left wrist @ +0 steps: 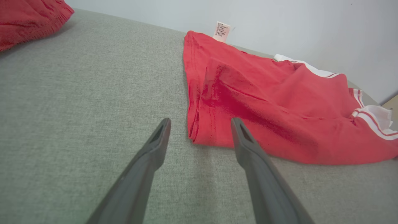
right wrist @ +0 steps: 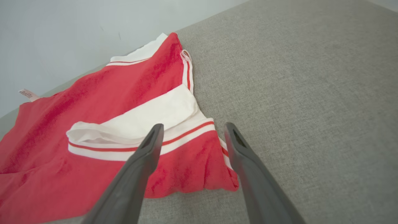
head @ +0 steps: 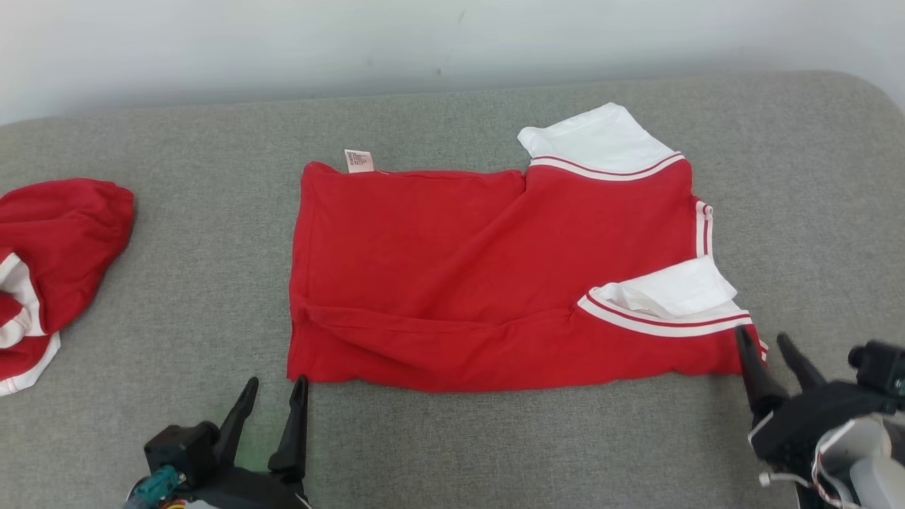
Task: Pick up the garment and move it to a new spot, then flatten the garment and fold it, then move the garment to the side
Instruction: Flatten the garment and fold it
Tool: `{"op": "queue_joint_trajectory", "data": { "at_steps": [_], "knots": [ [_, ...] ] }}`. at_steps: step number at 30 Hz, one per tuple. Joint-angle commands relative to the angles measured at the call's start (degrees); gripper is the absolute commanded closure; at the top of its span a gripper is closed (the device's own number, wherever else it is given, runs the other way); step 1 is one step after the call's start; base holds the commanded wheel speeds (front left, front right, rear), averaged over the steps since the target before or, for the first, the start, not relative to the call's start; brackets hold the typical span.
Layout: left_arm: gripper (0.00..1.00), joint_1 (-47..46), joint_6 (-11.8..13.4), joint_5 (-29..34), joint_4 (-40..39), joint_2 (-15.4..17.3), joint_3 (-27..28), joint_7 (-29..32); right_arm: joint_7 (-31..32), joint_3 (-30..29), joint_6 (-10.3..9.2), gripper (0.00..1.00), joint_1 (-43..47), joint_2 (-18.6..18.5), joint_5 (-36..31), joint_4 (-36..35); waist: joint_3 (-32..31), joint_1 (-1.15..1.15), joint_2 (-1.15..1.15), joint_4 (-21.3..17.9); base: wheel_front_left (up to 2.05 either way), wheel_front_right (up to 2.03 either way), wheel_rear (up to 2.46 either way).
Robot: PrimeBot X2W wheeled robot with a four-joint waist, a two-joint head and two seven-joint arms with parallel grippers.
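The garment is a red shirt with a white collar and white-striped trim, lying folded into a rough rectangle on the grey cushion, a small label at its far left corner. My left gripper stands open just in front of the garment's near left corner, nothing between its fingers. My right gripper is open at the near right corner, by the white striped cuff, fingers apart and empty. The garment and its collar show in both wrist views.
A second red garment with white trim lies bunched at the left edge of the cushion, and shows at the upper left as red cloth. A pale wall runs behind the cushion.
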Motion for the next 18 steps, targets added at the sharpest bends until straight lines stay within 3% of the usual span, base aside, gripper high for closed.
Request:
{"op": "queue_joint_trajectory", "data": {
  "at_steps": [1,5,18],
  "knots": [
    [0.0,0.81,0.18,0.17,0.18,-0.11,0.11,-0.42,-0.54,0.57,-0.14,0.0,1.52,-0.52,0.02,-0.21,0.16,0.01,0.0,-0.17,0.0,0.0,0.0],
    [0.0,1.63,0.17,0.76,0.7,0.06,0.19,-0.9,-1.97,1.21,-0.14,0.0,3.76,-1.62,-0.9,-0.06,0.45,0.01,0.0,-0.75,0.0,0.0,0.0],
    [0.0,-3.09,-0.65,3.62,5.36,0.81,-2.21,-0.25,-3.54,4.44,-0.14,0.0,-0.06,0.18,-2.24,6.0,1.01,0.01,0.0,-1.42,0.0,0.0,0.0]
  ]
}}
